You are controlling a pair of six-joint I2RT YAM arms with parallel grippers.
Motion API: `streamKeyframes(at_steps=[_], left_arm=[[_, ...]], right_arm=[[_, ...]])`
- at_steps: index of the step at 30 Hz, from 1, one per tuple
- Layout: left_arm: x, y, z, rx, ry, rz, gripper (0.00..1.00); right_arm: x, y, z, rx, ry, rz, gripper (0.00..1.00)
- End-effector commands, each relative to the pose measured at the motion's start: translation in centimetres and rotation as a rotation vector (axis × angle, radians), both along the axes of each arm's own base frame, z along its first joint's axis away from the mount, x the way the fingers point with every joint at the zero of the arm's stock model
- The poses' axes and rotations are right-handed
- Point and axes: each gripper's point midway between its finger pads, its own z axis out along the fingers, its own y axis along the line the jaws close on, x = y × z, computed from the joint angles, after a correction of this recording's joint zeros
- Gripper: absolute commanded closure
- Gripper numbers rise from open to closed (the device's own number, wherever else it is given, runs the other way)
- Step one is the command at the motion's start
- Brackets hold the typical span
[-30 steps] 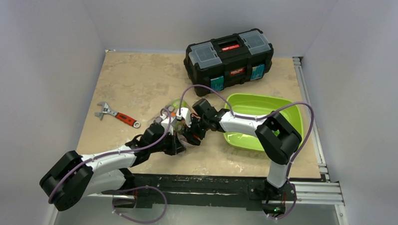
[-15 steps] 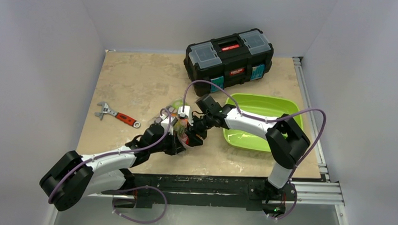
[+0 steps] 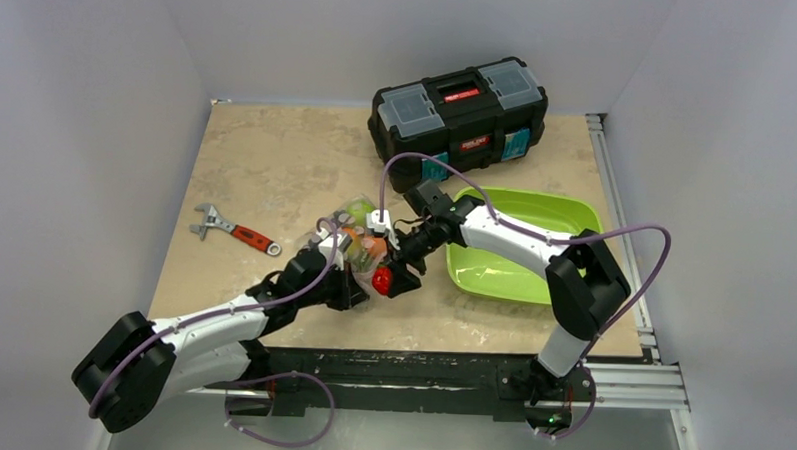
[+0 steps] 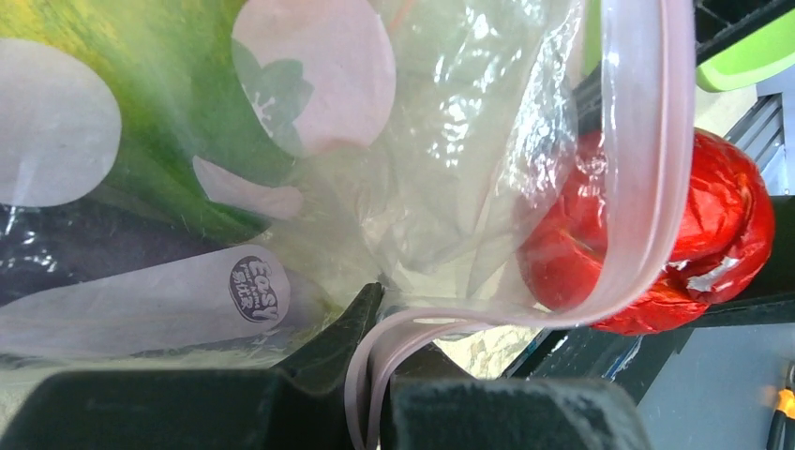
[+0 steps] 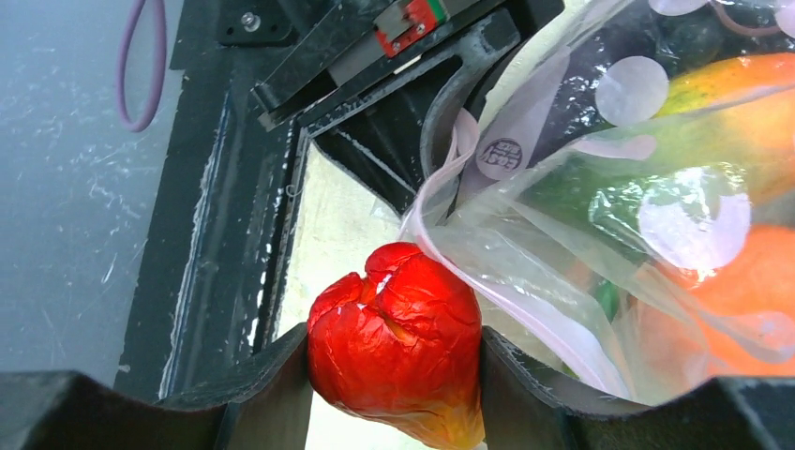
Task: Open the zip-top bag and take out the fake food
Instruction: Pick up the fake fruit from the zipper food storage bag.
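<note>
Pepper [image 5: 398, 328] just outside bag [image 4: 450, 178], clenched in right gripper [image 5: 398, 389]; left gripper [image 4: 380, 394] pinching bag edge; next: set down, reach in for more.

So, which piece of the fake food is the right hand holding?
The red pepper, clamped in the right hand; the orange and green pieces lie inside the zip-top bag.

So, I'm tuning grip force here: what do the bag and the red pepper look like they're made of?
The bag: thin clear plastic film, glossy, judging by its crinkles and bright glints, with a thicker pinkish zip strip. The red pepper: probably moulded plastic, shiny, with creased folds catching highlights. Whether it is hard or squashy cannot be told.
</note>
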Motion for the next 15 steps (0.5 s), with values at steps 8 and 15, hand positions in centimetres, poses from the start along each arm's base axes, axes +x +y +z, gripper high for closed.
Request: streamKeyframes(at_steps=[8,15], left_arm=[[0.6,0.5,0.3,0.015,-0.05,0.018,1.0],[0.6,0.6,0.4,0.014,-0.049,0.022,1.0]], right_arm=[[-2.6,-1.2,5.2,0.169,0.01,0.188,0.93],[-3.3,-1.9,6.8,0.213,0.01,0.222,0.94]])
